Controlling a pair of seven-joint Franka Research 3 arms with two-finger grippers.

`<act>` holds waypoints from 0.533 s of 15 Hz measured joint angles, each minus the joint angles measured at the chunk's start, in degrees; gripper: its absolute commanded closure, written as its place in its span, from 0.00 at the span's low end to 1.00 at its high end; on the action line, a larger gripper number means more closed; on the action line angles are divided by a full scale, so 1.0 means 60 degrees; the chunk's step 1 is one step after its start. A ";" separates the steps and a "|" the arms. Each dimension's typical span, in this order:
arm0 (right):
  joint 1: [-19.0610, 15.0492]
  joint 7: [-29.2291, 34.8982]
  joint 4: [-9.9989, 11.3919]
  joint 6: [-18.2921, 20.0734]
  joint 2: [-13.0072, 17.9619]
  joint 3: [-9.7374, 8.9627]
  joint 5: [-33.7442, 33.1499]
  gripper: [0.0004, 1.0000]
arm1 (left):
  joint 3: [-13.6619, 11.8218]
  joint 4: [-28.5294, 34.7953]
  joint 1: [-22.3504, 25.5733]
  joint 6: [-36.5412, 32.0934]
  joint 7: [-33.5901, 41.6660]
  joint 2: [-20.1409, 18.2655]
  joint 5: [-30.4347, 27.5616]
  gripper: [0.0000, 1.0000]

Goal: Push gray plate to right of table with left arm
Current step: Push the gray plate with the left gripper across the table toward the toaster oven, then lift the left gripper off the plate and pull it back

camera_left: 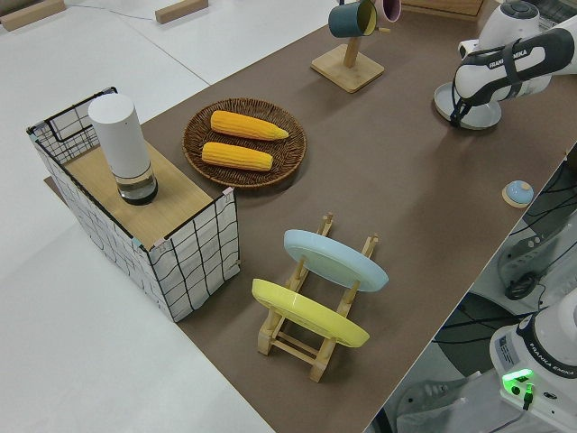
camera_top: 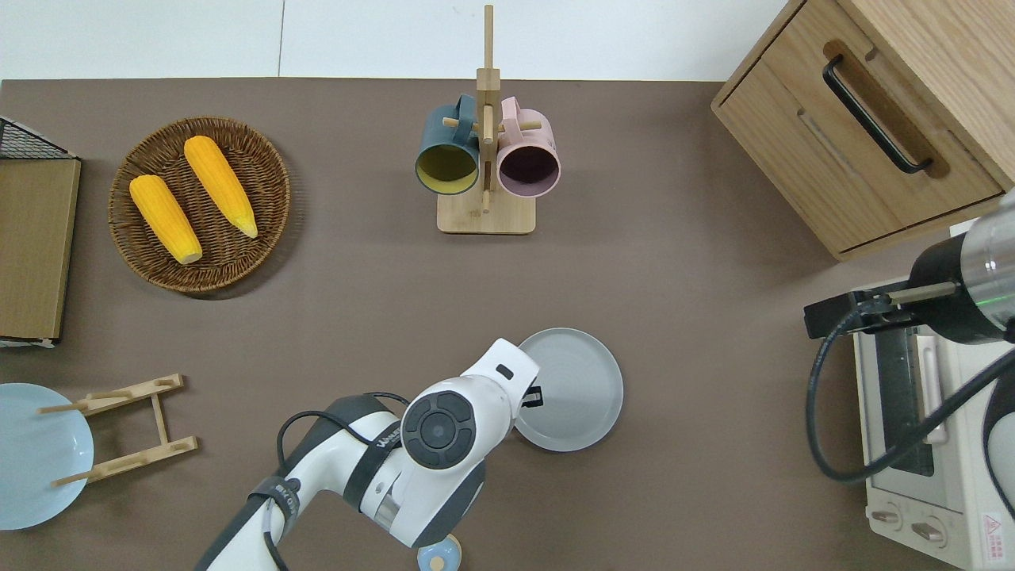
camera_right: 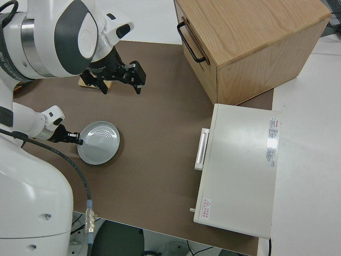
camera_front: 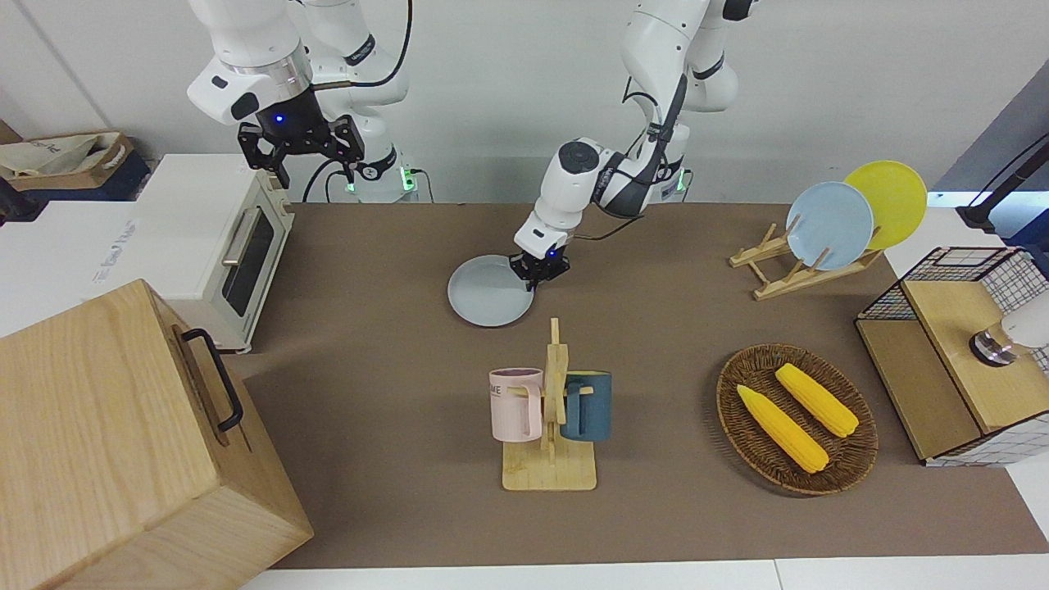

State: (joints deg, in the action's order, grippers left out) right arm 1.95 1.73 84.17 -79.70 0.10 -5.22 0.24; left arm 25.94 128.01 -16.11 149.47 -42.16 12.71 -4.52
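The gray plate (camera_front: 488,293) (camera_top: 572,390) (camera_right: 100,143) lies flat on the brown table (camera_front: 385,344), in its middle stretch and close to the robots. My left gripper (camera_front: 534,280) (camera_top: 533,396) (camera_right: 75,140) is down at the plate's rim, on the side toward the left arm's end of the table. Its fingers look shut and hold the plate's rim. The left arm's wrist hides part of that rim from overhead. My right gripper (camera_front: 317,176) (camera_right: 122,88) is parked, open and empty.
A mug rack (camera_front: 553,410) with two mugs stands farther from the robots than the plate. A white toaster oven (camera_front: 238,246) and a wooden cabinet (camera_front: 123,434) fill the right arm's end. A corn basket (camera_front: 742,365), plate rack (camera_front: 787,274) and wire shelf (camera_front: 942,352) occupy the left arm's end.
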 measured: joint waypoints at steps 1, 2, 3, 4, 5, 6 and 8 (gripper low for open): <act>0.0000 0.0000 0.0000 0.0000 0.0000 0.0000 0.0000 0.02 | 0.0001 -0.0240 -0.0145 0.0007 -0.0209 0.0202 0.0079 1.00; 0.0000 0.0000 0.0000 0.0000 0.0000 0.0000 0.0000 0.02 | 0.0000 -0.0472 -0.0273 0.0011 -0.0353 0.0390 0.0121 1.00; 0.0000 0.0000 0.0000 0.0000 0.0000 0.0000 0.0000 0.02 | 0.0002 -0.0663 -0.0383 0.0012 -0.0450 0.0541 0.0143 1.00; 0.0000 0.0000 0.0000 0.0000 0.0000 0.0000 0.0000 0.02 | -0.0001 -0.0825 -0.0482 0.0012 -0.0508 0.0663 0.0148 1.00; 0.0000 0.0000 0.0000 0.0000 0.0000 0.0000 0.0000 0.02 | 0.0003 -0.0962 -0.0566 0.0012 -0.0541 0.0767 0.0151 1.00; 0.0000 0.0000 0.0000 0.0000 0.0000 0.0000 0.0000 0.02 | -0.0001 -0.1056 -0.0635 0.0012 -0.0570 0.0837 0.0152 1.00; 0.0000 0.0000 0.0000 0.0000 0.0000 0.0000 0.0000 0.02 | -0.0004 -0.1146 -0.0722 0.0012 -0.0598 0.0923 0.0156 1.00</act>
State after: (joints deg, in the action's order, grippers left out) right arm 1.95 1.73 84.17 -79.70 0.10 -5.22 0.24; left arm 25.92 121.13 -20.44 149.55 -45.75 18.25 -3.58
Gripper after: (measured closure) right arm 0.013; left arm 0.956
